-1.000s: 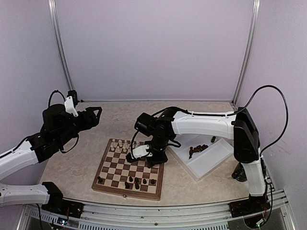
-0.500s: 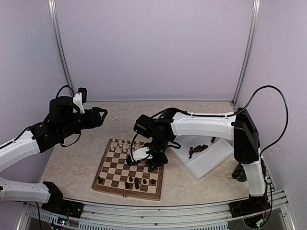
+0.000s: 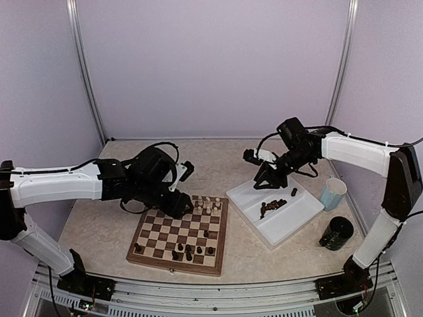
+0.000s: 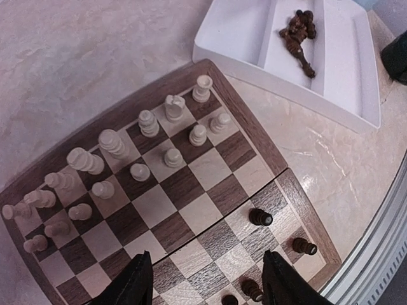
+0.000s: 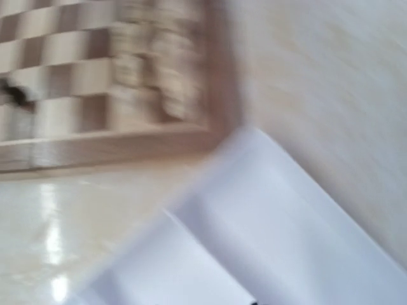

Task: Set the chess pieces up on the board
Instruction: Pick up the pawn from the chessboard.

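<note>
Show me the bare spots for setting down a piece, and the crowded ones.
Bare: the board's middle rows, between the cream pieces and dark pieces; also the tray's near compartment. Crowded: the cream end and the tray's dark heap.

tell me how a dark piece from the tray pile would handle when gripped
Likely stiff and light: the dark pieces are small turned figures. Lying sideways in the white tray, one may roll. Heaped together, neighbours may shift.
</note>
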Robot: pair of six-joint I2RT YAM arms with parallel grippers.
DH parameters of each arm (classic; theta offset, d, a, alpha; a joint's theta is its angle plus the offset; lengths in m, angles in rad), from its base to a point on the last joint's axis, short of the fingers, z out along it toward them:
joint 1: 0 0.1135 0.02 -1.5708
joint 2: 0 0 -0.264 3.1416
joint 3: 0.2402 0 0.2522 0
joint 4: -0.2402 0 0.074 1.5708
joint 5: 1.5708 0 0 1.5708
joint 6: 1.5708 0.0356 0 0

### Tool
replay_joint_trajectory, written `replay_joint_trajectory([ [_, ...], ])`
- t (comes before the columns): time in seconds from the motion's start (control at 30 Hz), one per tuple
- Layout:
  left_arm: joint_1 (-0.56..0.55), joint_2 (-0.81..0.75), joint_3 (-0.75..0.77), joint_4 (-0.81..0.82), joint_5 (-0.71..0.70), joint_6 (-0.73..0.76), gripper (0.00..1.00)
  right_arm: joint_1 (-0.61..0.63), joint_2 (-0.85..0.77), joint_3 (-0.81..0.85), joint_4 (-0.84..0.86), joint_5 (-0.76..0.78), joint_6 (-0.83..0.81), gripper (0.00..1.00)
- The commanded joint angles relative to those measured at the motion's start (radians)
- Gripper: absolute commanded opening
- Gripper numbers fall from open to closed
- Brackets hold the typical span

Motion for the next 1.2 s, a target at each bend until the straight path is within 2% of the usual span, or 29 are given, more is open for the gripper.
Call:
replay_joint_trajectory([
  [0.0, -0.042, 0.12, 0.089, -0.075, 0.072, 0.058, 0.59, -0.132, -0.056, -0.106, 0.197, -0.17, 0.104, 0.32],
  [0.13, -0.096, 0.244, 0.164, -0.102, 0.086, 0.088, 0.58, -0.15, -0.067, -0.137, 0.233, -0.134, 0.129, 0.34],
  [0.33, -0.119, 0.364, 0.227, -0.143, 0.085, 0.107, 0.52, -0.15, -0.077, -0.131, 0.229, -0.155, 0.134, 0.35],
  [0.53, -0.119, 0.395, 0.248, -0.132, 0.078, 0.103, 0.45, -0.15, -0.077, -0.132, 0.227, -0.168, 0.132, 0.35],
  [0.9, -0.122, 0.445, 0.282, -0.13, 0.104, 0.109, 0.22, -0.149, -0.073, -0.138, 0.227, -0.169, 0.129, 0.34],
  [1.1, -0.122, 0.446, 0.276, -0.136, 0.107, 0.106, 0.2, -0.15, -0.062, -0.128, 0.218, -0.175, 0.129, 0.34],
  [1.17, -0.123, 0.446, 0.275, -0.135, 0.102, 0.106, 0.17, -0.15, -0.059, -0.125, 0.216, -0.177, 0.129, 0.34],
])
